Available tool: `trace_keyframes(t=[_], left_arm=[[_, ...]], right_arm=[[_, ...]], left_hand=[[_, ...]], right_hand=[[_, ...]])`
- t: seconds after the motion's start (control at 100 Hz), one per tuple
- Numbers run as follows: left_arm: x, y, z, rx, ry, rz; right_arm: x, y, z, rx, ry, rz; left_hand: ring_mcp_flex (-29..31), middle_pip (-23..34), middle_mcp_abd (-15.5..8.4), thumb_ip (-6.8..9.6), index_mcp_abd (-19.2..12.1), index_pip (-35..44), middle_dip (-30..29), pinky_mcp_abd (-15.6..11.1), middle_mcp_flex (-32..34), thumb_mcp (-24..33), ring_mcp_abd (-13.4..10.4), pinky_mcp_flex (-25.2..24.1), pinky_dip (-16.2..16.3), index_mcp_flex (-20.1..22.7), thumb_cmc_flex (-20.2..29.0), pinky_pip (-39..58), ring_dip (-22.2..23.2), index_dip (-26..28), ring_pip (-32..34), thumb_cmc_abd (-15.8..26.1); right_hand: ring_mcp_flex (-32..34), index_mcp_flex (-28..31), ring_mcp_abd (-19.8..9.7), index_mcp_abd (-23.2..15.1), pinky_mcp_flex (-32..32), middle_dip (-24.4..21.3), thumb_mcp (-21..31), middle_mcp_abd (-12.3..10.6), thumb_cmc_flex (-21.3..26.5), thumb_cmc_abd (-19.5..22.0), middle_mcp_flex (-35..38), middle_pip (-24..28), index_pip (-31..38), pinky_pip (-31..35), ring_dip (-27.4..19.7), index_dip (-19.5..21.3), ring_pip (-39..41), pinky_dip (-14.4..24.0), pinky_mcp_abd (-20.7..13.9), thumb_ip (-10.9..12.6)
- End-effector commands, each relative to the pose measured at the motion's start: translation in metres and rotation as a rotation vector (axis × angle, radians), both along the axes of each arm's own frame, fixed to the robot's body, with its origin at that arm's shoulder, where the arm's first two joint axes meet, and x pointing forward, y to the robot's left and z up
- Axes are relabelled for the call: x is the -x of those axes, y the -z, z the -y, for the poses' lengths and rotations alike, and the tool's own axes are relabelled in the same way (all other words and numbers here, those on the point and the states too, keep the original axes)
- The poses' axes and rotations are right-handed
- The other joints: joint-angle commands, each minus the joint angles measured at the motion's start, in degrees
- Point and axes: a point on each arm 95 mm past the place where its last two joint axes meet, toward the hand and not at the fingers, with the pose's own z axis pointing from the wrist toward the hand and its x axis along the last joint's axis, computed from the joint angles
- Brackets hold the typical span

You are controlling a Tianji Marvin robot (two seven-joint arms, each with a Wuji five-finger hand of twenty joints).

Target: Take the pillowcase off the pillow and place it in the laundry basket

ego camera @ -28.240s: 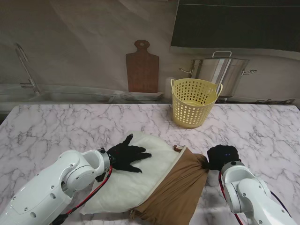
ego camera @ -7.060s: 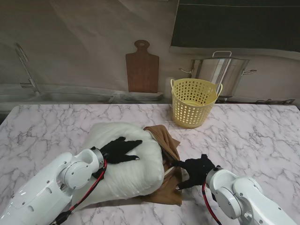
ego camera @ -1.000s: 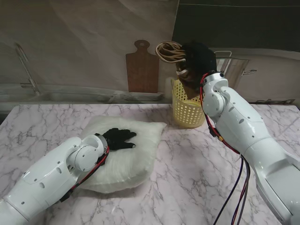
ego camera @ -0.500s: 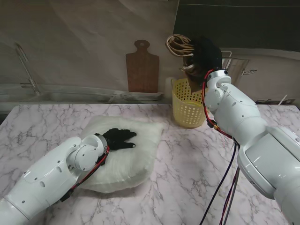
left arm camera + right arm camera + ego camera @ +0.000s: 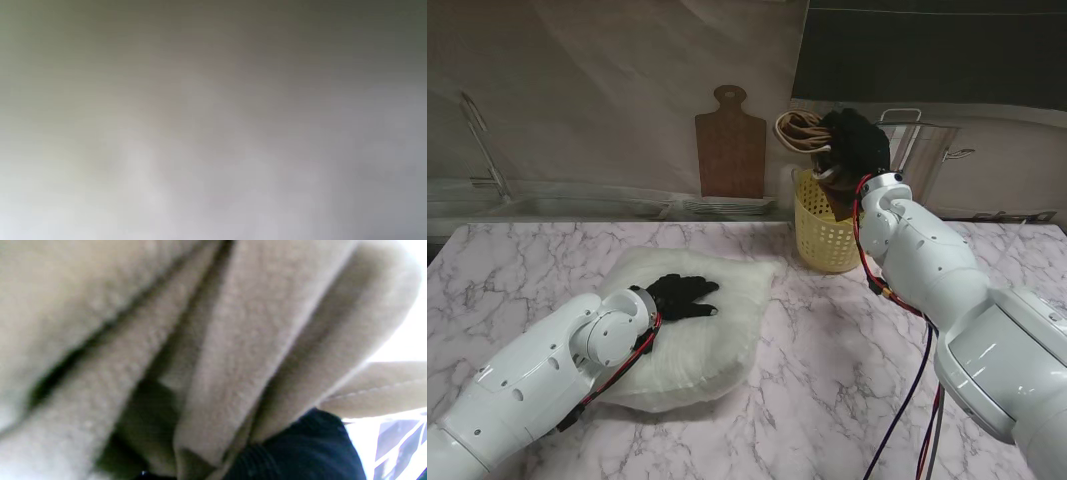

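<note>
The bare white pillow [image 5: 689, 330] lies on the marble table, left of centre. My left hand [image 5: 682, 297], in a black glove, rests flat on top of it with fingers spread, holding nothing. My right hand [image 5: 852, 140] is raised over the yellow laundry basket [image 5: 825, 232] and is shut on the bunched brown pillowcase [image 5: 802, 132]. Part of the cloth hangs down into the basket's mouth. Folds of the pillowcase [image 5: 213, 340] fill the right wrist view, with a black finger [image 5: 300, 446] gripping them. The left wrist view is a grey blur.
A wooden cutting board [image 5: 730, 145] leans on the back wall. A steel stockpot [image 5: 917, 160] stands behind the basket at the back right. The marble table [image 5: 827, 380] spreads between the pillow and my right arm.
My right hand has come down a little with the pillowcase, closer to the basket's mouth. The left hand and the pillow have stayed where they were.
</note>
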Motion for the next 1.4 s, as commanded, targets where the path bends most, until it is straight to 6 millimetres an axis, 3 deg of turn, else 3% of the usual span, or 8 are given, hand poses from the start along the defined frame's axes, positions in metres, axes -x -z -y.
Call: trace_keyframes(t=[0.0, 0.24, 0.48, 0.63, 0.7, 1.12, 1.26, 1.39], left_arm=[[0.010, 0.020, 0.002, -0.015, 0.009, -0.058], [0.010, 0.019, 0.004, -0.016, 0.014, -0.057], [0.012, 0.021, 0.009, -0.011, 0.020, -0.062], [0.013, 0.021, 0.010, -0.011, 0.025, -0.064], [0.013, 0.021, 0.011, -0.010, 0.027, -0.064], [0.014, 0.021, 0.013, -0.010, 0.030, -0.065], [0.013, 0.021, 0.013, -0.009, 0.028, -0.063], [0.013, 0.020, 0.013, -0.004, 0.025, -0.059]], right_arm=[[0.003, 0.011, 0.009, 0.023, 0.018, -0.029], [0.007, 0.027, 0.017, 0.061, 0.034, -0.079], [0.010, 0.039, 0.027, 0.117, 0.018, -0.132], [0.012, 0.046, 0.032, 0.161, 0.000, -0.163], [0.013, 0.047, 0.034, 0.184, -0.012, -0.178], [0.023, 0.048, 0.039, 0.356, -0.099, -0.254], [0.030, 0.047, 0.042, 0.421, -0.112, -0.264], [0.036, 0.043, 0.047, 0.470, -0.107, -0.261]], left_hand=[[1.15, -0.20, -2.34, 0.98, -2.14, -0.38, 0.31, 3.91, -1.13, 0.56, 4.74, -0.69, -0.60, -1.22, 3.05, 29.81, -0.61, 0.96, 0.85, 0.26], [1.09, -0.21, -2.33, 0.99, -2.14, -0.39, 0.31, 3.96, -1.16, 0.57, 4.67, -0.71, -0.61, -1.24, 3.05, 29.81, -0.62, 0.96, 0.84, 0.25], [1.09, -0.21, -2.45, 0.99, -2.18, -0.38, 0.30, 3.90, -1.18, 0.57, 4.64, -0.72, -0.62, -1.23, 3.05, 29.80, -0.63, 0.96, 0.82, 0.24], [1.09, -0.23, -2.31, 0.98, -2.16, -0.39, 0.29, 3.92, -1.19, 0.56, 4.66, -0.70, -0.62, -1.24, 3.04, 29.80, -0.63, 0.95, 0.82, 0.22], [1.07, -0.25, -2.26, 0.99, -2.17, -0.39, 0.28, 3.93, -1.23, 0.57, 4.65, -0.73, -0.63, -1.26, 3.06, 29.78, -0.63, 0.95, 0.82, 0.24], [1.09, -0.23, -2.30, 0.99, -2.17, -0.39, 0.28, 3.92, -1.20, 0.56, 4.69, -0.71, -0.63, -1.25, 3.07, 29.79, -0.64, 0.95, 0.82, 0.19], [1.05, -0.23, -2.30, 1.00, -2.14, -0.39, 0.27, 3.92, -1.18, 0.61, 4.72, -0.70, -0.65, -1.25, 3.16, 29.76, -0.66, 0.94, 0.80, 0.17], [1.05, -0.25, -2.30, 1.01, -2.15, -0.41, 0.26, 3.97, -1.21, 0.60, 4.68, -0.72, -0.65, -1.28, 3.19, 29.75, -0.67, 0.93, 0.80, 0.20]], right_hand=[[-3.64, -0.69, -1.88, -2.57, -1.52, -0.10, 1.48, -1.10, 1.10, 0.46, 0.26, 0.31, 1.75, -1.06, -1.11, -0.48, -4.45, -0.15, 0.65, 2.09], [-8.04, -4.41, -0.98, -1.81, -4.93, -3.41, -0.62, -0.63, -0.42, 0.60, -0.87, -4.72, -1.68, -3.31, -3.85, -3.74, -10.63, -0.50, 1.02, 2.56], [-12.32, -10.47, -0.56, 3.21, -7.81, -12.44, -3.08, -0.21, -2.50, 3.47, -4.61, -11.46, -9.45, -6.12, -11.11, -11.64, -18.41, -1.01, -1.17, 4.87], [-15.12, -9.73, 0.10, 4.74, -9.42, -19.62, -1.84, -0.34, -4.99, 5.17, -6.72, -15.94, -21.13, -7.71, -15.01, -13.89, -23.51, -1.75, -1.81, 9.66], [-16.62, -10.52, 0.32, 5.42, -10.18, -21.58, -1.85, -0.46, -5.18, 5.06, -7.62, -17.59, -24.54, -8.27, -16.58, -14.66, -25.65, -2.00, -2.05, 9.83], [-25.85, -13.83, -1.31, 6.95, -17.11, -28.29, 0.81, -2.70, -9.31, 1.67, -12.76, -27.93, -36.87, -15.91, -26.86, -23.87, -36.31, -7.13, -3.41, 10.38], [-27.55, -14.39, -0.15, 9.29, -17.72, -29.03, -0.78, -1.43, -15.22, -2.51, -14.04, -29.71, -38.55, -17.24, -28.13, -25.78, -37.31, -8.89, -2.31, 10.31], [-27.76, -14.33, 0.20, 10.63, -17.76, -29.21, -1.32, -0.69, -17.17, -4.67, -14.38, -30.13, -38.91, -17.18, -28.44, -26.21, -37.44, -9.27, -2.29, 10.29]])
